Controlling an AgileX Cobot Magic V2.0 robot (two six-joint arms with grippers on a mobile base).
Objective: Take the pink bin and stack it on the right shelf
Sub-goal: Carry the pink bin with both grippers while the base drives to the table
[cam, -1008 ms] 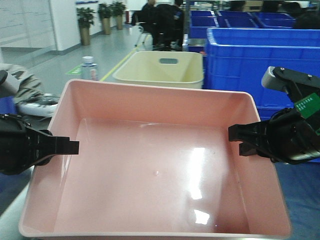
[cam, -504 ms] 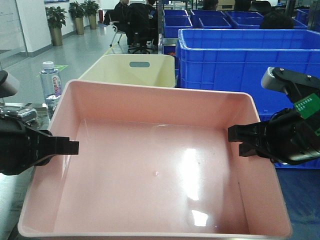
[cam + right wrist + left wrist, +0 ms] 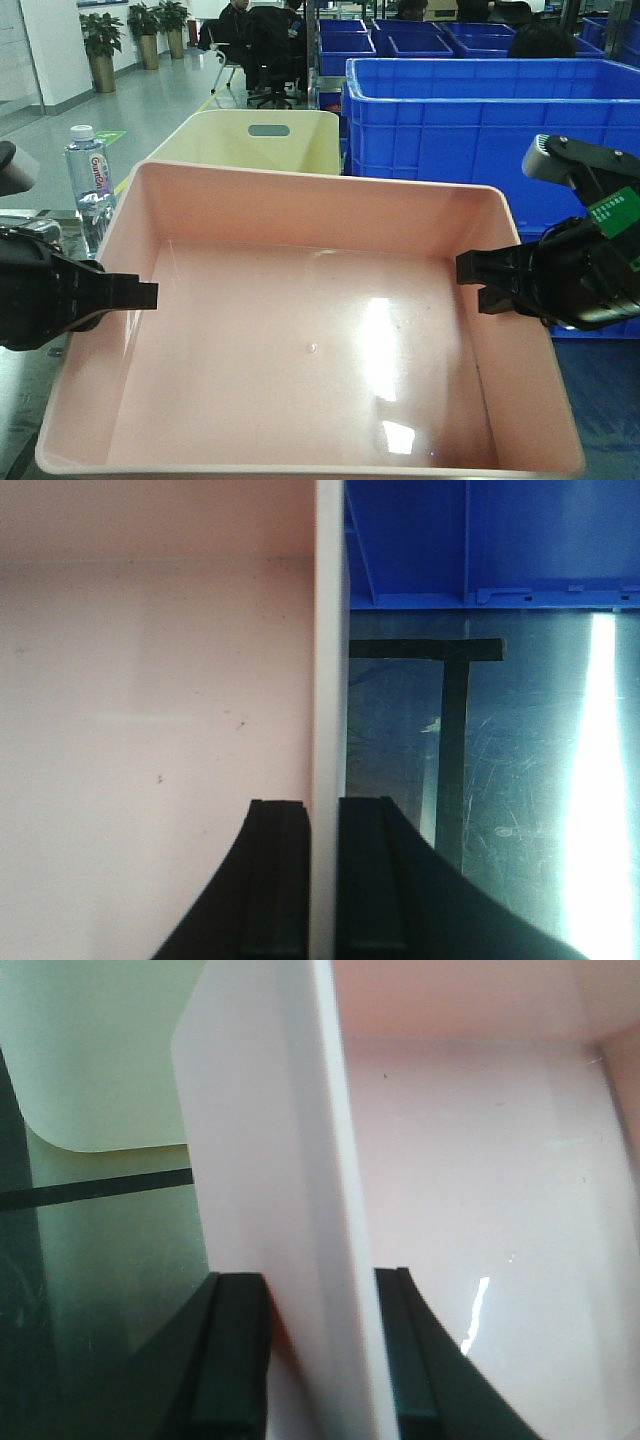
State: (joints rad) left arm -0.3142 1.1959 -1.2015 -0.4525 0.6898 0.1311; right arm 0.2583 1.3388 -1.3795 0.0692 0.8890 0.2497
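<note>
The pink bin (image 3: 310,350) fills the front view, level, with its glossy inside empty. My left gripper (image 3: 140,293) is shut on its left wall; in the left wrist view the gripper (image 3: 320,1295) has one black jaw on each side of the pale rim (image 3: 300,1140). My right gripper (image 3: 475,275) is shut on the right wall; in the right wrist view the gripper (image 3: 322,815) pinches the thin rim (image 3: 330,630). The dark glossy shelf (image 3: 520,760) with black seam lines lies below the bin's right side.
A cream bin (image 3: 260,140) with a handle slot stands just behind the pink bin and also shows in the left wrist view (image 3: 90,1050). Blue crates (image 3: 450,120) stand at the back right. A water bottle (image 3: 88,170) stands at the left. People sit far behind.
The background has slid left in the view: the cream bin, the bottle and the blue crates all moved left. The pink bin and both grippers keep the same place in the frame.
</note>
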